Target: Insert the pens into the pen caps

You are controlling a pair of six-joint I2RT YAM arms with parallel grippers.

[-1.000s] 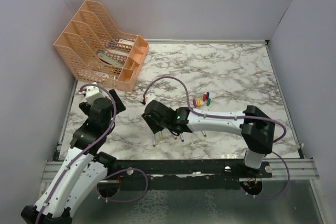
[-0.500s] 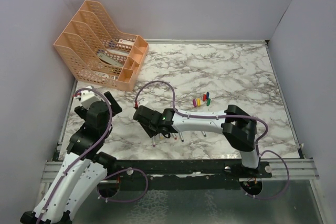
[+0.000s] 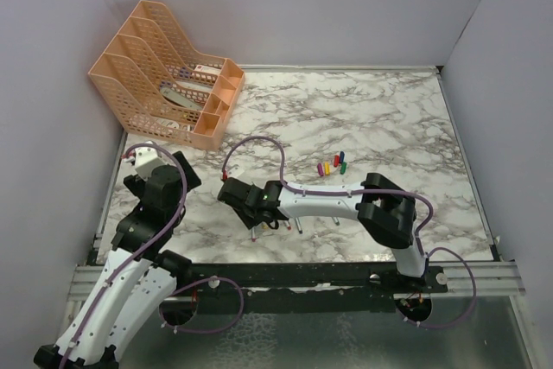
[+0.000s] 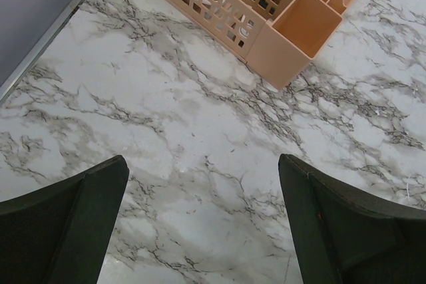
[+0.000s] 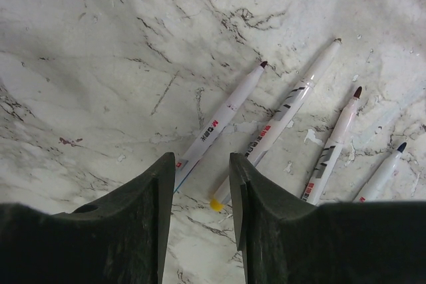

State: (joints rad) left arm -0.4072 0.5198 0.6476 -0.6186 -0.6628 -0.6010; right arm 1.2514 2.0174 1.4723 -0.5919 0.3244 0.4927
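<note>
Right arm (image 3: pixel 321 204) stretched low leftward, jaws narrowly parted, seemingly over pens (image 5: pixel 221 115)

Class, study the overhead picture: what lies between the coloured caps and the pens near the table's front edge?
The right arm lies there, its white forearm reaching leftward between the caps and the pens. The top view shows it.

Pens (image 5: pixel 219 121) lie flat; caps (image 3: pixel 331 164) clustered apart.

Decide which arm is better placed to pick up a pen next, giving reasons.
Right. The right gripper hangs open just above the pens; the left gripper faces only marble table and the orange tray.
</note>
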